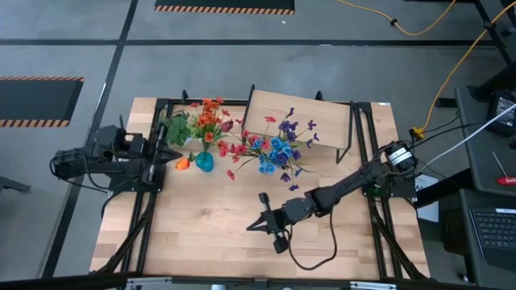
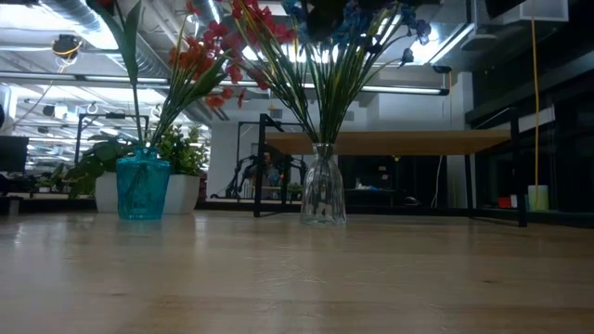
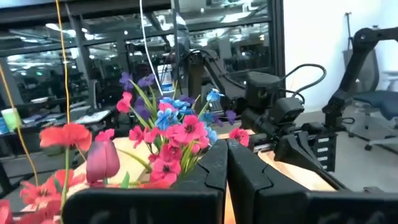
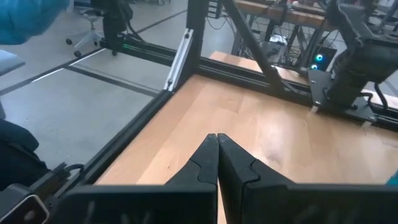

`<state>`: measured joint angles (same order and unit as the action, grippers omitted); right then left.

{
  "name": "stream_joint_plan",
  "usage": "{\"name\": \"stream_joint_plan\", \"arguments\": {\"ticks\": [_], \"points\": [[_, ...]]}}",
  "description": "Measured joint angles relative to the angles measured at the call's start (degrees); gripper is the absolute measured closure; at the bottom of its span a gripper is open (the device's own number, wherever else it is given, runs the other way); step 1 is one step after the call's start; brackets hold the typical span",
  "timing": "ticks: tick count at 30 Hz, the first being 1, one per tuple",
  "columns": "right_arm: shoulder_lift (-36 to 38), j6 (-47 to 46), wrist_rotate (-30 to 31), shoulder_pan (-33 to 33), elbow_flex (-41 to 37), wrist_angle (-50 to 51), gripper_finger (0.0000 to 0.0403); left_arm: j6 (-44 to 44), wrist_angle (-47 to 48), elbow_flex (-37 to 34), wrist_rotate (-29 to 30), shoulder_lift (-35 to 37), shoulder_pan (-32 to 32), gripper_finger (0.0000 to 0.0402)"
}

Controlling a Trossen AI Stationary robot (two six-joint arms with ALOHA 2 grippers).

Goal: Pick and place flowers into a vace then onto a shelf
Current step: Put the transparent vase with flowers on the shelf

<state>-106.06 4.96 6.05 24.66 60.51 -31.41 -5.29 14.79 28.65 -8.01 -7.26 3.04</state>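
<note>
A teal vase stands on the table with red and orange flowers and an orange tulip. To its right, a clear glass vase holds blue, red and purple flowers. The shelf stands behind them at the far edge. My left gripper is shut, level, just left of the teal vase, touching nothing. My right gripper is shut, low over the table's near middle and pointing left. Neither gripper shows in the low view.
Leafy green plants in a white pot stand just left of and behind the teal vase. Black frame rails run along both table sides. Bare wood lies near and left of the right gripper.
</note>
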Motion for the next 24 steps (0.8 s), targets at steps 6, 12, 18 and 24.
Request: {"name": "stream_joint_plan", "arguments": {"ticks": [6,12,18,24], "points": [[0.00,0.25,-0.02,0.40,0.00,-0.34,0.0401,2.32,-1.12,-5.75,3.92,7.22,-0.01,0.0399],[0.00,0.38,0.02,0.42,0.00,-0.19,0.0401,1.90,-2.53,-8.91,4.54,6.45,-0.01,0.0399],[0.04,0.03,0.00,0.43,-0.09,0.01,0.0401,1.39,-9.37,-14.41,4.44,7.19,-0.02,0.0399],[0.09,-0.14,0.10,1.52,-3.09,-3.91,0.0401,2.85,-10.52,-18.79,5.55,7.23,-0.02,0.0400]]}}
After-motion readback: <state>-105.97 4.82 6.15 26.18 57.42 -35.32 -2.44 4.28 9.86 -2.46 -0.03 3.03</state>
